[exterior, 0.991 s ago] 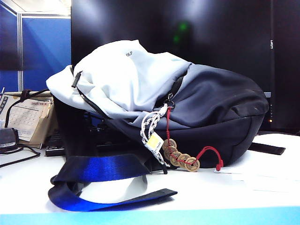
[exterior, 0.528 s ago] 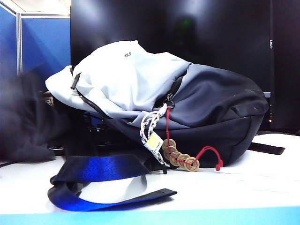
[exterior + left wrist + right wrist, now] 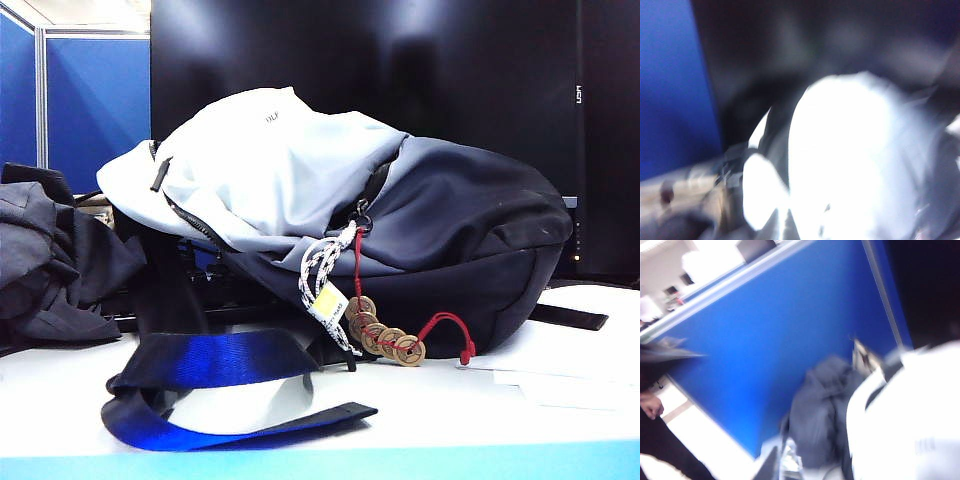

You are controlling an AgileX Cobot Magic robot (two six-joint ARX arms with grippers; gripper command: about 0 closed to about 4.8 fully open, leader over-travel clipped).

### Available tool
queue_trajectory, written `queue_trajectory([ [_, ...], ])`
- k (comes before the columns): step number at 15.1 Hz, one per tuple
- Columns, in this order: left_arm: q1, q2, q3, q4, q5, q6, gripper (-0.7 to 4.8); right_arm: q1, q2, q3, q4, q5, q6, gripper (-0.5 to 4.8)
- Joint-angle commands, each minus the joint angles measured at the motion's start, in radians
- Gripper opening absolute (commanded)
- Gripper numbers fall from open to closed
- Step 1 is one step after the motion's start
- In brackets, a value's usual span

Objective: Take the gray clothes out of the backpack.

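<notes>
The gray clothes (image 3: 50, 260) lie in a crumpled dark heap on the table, left of the backpack (image 3: 300, 170) and outside it. The backpack lies on its side, pale panel up, with its blue strap (image 3: 220, 360) and brass coins (image 3: 385, 340) in front. Neither gripper shows in the exterior view. In the blurred left wrist view, my left gripper (image 3: 782, 227) has its tips nearly together over the pale backpack panel (image 3: 850, 150), holding nothing. In the right wrist view, my right gripper (image 3: 781, 467) is shut and empty, apart from the gray clothes (image 3: 820, 415) and the backpack (image 3: 915, 420).
A blue partition (image 3: 95, 100) stands behind the clothes at the left. A dark monitor (image 3: 400, 60) fills the back. White papers (image 3: 570, 370) lie on the table at the right. The table's front edge (image 3: 320, 465) runs just before the strap.
The gray clothes have dropped onto the table left of the backpack, covering the calendar and cable that showed there a second ago. The backpack has hardly moved.
</notes>
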Motion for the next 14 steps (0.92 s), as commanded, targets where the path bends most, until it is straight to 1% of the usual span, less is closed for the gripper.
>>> queue_trajectory([
  [1,0.001,-0.239,0.004,0.018,0.019,-0.123,-0.04,-0.015,-0.124,0.003,-0.301,0.211,-0.246,-0.03],
  [2,0.001,-0.292,0.002,0.015,0.017,-0.145,-0.04,-0.014,-0.176,0.003,-0.42,0.399,-0.343,-0.02],
  [3,0.001,-0.333,-0.011,0.014,0.017,-0.169,-0.04,-0.01,-0.222,0.003,-0.502,0.49,-0.406,-0.02],
  [4,0.001,-0.376,-0.038,0.013,0.018,-0.203,-0.04,-0.007,-0.262,0.002,-0.554,0.504,-0.426,-0.02],
  [5,0.001,-0.429,-0.082,-0.01,0.018,-0.257,-0.04,-0.007,-0.316,0.002,-0.593,0.504,-0.425,-0.02],
  [6,0.001,-0.48,-0.123,-0.073,0.016,-0.262,-0.04,-0.007,-0.372,0.002,-0.625,0.509,-0.417,-0.03],
  [7,0.001,-0.521,-0.158,-0.119,0.019,-0.265,-0.04,-0.007,-0.42,0.001,-0.65,0.543,-0.415,-0.03],
  [8,0.001,-0.574,-0.196,-0.159,0.069,-0.275,-0.04,-0.007,-0.481,-0.011,-0.67,0.572,-0.411,-0.03],
  [10,0.001,-0.66,-0.241,-0.167,0.081,-0.359,-0.04,-0.007,-0.615,-0.087,-0.649,0.571,-0.352,-0.03],
  [11,0.0,-0.693,-0.254,-0.178,0.082,-0.375,-0.04,-0.007,-0.666,-0.121,-0.651,0.571,-0.306,-0.03],
  [12,0.001,-0.728,-0.274,-0.192,0.116,-0.374,-0.04,-0.007,-0.74,-0.165,-0.673,0.579,-0.274,-0.03],
  [13,0.001,-0.748,-0.298,-0.193,0.118,-0.37,-0.04,-0.008,-0.8,-0.216,-0.669,0.604,-0.25,-0.03],
  [14,0.001,-0.762,-0.335,-0.19,0.118,-0.367,-0.04,-0.008,-0.859,-0.279,-0.664,0.634,-0.202,-0.03],
])
